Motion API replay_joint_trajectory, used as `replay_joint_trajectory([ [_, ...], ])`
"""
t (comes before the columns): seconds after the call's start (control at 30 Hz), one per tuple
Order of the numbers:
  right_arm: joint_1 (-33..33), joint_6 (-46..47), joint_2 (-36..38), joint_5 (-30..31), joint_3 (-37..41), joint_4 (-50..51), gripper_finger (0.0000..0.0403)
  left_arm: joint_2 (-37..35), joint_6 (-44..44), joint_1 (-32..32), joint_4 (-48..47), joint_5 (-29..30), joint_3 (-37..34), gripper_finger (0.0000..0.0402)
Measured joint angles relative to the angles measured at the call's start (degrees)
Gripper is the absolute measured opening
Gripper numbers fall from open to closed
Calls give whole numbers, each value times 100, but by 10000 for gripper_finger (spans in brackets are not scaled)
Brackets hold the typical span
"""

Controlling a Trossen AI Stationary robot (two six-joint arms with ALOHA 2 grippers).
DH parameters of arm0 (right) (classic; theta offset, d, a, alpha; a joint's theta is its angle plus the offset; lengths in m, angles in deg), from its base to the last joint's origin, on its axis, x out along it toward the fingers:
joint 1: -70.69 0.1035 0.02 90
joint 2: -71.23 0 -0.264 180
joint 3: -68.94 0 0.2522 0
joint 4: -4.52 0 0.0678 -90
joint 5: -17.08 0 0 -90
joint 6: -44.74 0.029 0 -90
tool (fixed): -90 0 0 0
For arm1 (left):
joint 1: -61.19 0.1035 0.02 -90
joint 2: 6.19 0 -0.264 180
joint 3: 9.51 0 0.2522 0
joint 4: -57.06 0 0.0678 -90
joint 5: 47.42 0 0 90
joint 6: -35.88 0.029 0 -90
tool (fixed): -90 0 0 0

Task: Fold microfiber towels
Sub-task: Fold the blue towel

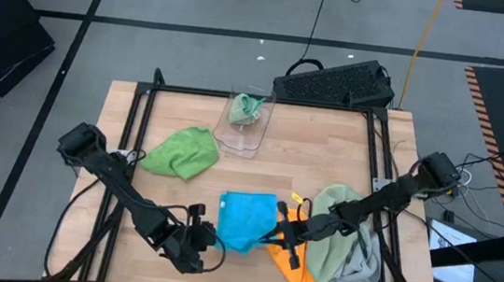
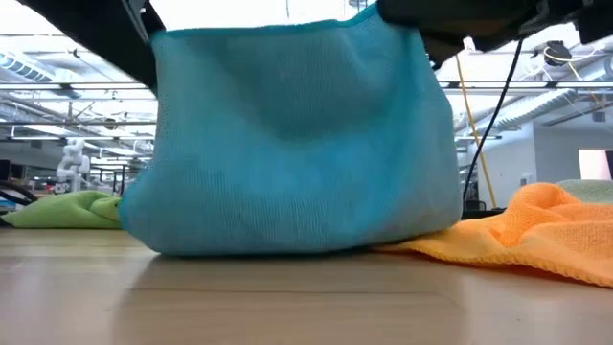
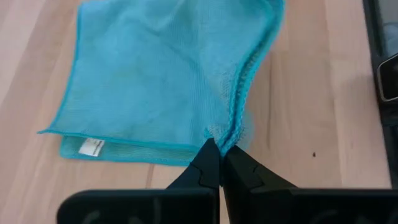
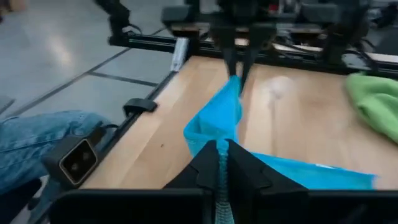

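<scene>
While the wooden table (image 1: 324, 167) carries all the cloths, the one in work is the blue towel (image 1: 246, 219), lying near the front edge between the two arms and already doubled over, one layer showing under the other in the left wrist view; the sage green towel (image 1: 345, 235) and the orange towel (image 1: 300, 263) lie heaped together just beside it on the right, the bright green towel (image 1: 181, 150) sits well apart toward the rear left, and another greenish cloth is bunched in the clear bin (image 1: 247, 117) at the back. The left gripper (image 3: 219, 163) is clamped tight on one front corner of the blue towel, and the right gripper (image 4: 222, 152) pinches the opposite corner, the edge stretched taut and lifted between them; by my reading, a further fold is in hand. Next the two corners want carrying together across the cloth and laying down evenly, tension kept equal so the lower layer does not drag.
</scene>
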Motion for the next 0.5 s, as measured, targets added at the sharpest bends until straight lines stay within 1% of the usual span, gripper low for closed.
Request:
replay_joint_trajectory([
  [0.17, 179, 234, 490, 18, 0, 527, 4, -481, -18, -193, -100, -12, 6, 3],
  [0.27, 287, 211, 788, 375, 0, 696, 6, -867, 147, -336, -121, 25, 50, 4],
  [0.37, 307, -46, 1135, 716, 0, 852, 5, -1247, 445, -374, -148, 288, 55, 3],
  [0.5, 87, -602, 1577, 1014, -8, 862, 3, -1583, 881, -239, -300, 538, 57, 6],
])
